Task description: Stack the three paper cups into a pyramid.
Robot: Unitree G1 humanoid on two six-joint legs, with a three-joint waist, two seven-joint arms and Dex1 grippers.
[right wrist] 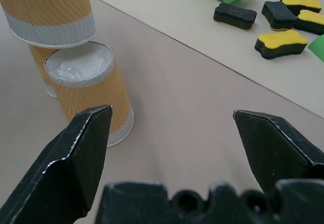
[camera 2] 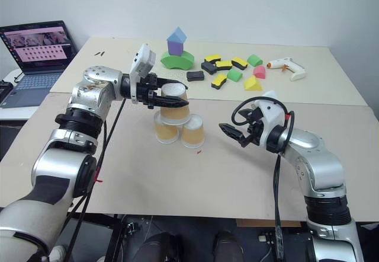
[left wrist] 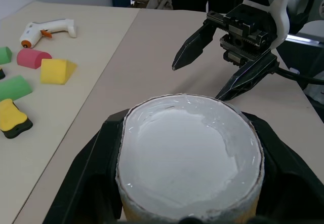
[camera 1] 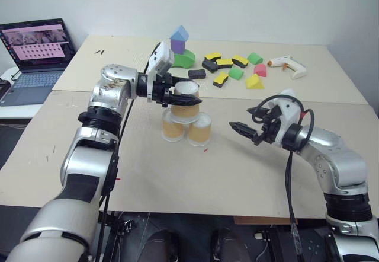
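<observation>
The left tool (camera 1: 188, 101) is clamped on the top paper cup (camera 1: 186, 102), one black finger on each side of its wall, and holds it upside down, white base (left wrist: 187, 155) up and long axis upright. In the right wrist view this cup's white rim sits just above the two base cups; whether it rests on them cannot be told. The two base cups, the left base cup (camera 1: 172, 125) and the right base cup (camera 1: 199, 130), stand inverted side by side on the brown table (camera 1: 177, 179), touching or nearly so, axes upright. No writing or label can be read on any cup.

The right tool (camera 1: 244, 130) stands wide open and empty at three o'clock of the cups, well apart, its fingers pointing toward them.

At twelve o'clock of the stack, on the paler table (camera 1: 118, 54), rises a block tower (camera 1: 180, 47) of green, purple and blue. From one to two o'clock lie loose foam blocks (camera 1: 234, 69) in yellow, black, green and pink, then a white glue gun (camera 1: 288, 65). At ten o'clock an open laptop (camera 1: 34, 51) shows a screen too small to read.
</observation>
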